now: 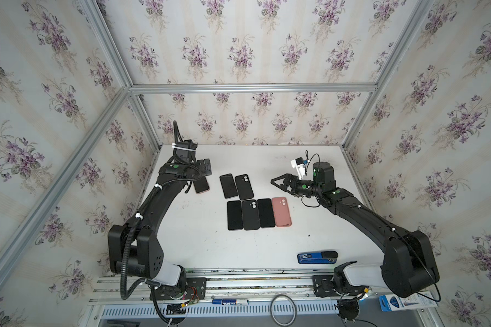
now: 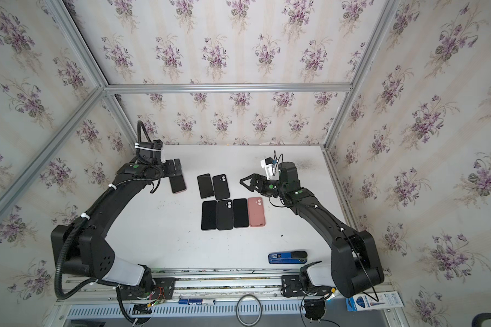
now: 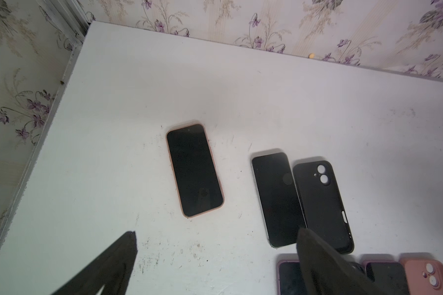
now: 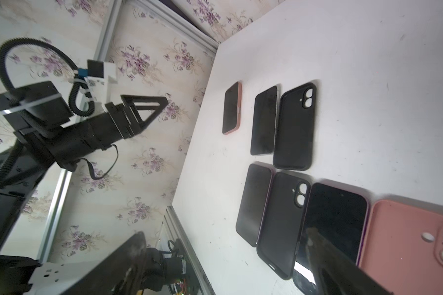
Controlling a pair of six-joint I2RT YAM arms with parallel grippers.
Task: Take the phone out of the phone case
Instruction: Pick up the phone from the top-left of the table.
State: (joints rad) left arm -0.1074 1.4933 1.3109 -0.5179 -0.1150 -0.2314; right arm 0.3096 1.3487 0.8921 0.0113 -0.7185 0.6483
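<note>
The phone sits screen-up in a salmon-pink phone case (image 1: 201, 185) (image 2: 178, 184) (image 3: 195, 170) (image 4: 232, 108) on the far-left part of the white table (image 1: 199, 243). My left gripper (image 1: 204, 167) (image 2: 174, 167) (image 3: 216, 232) (image 4: 165, 102) hovers above the phone's far end, open, with nothing between its fingers. Over the table's right part, my right gripper (image 1: 275, 181) (image 2: 244, 181) (image 4: 224, 233) also stands open and empty, pointing at the group of phones in the middle.
Mid-table lie a bare phone (image 1: 228, 186) beside a black case (image 1: 243, 186), and nearer, a phone (image 1: 234, 215), a black case (image 1: 250, 214), a phone (image 1: 266, 213) and an empty pink case (image 1: 281, 211). A blue-and-black stapler (image 1: 318, 257) lies front right.
</note>
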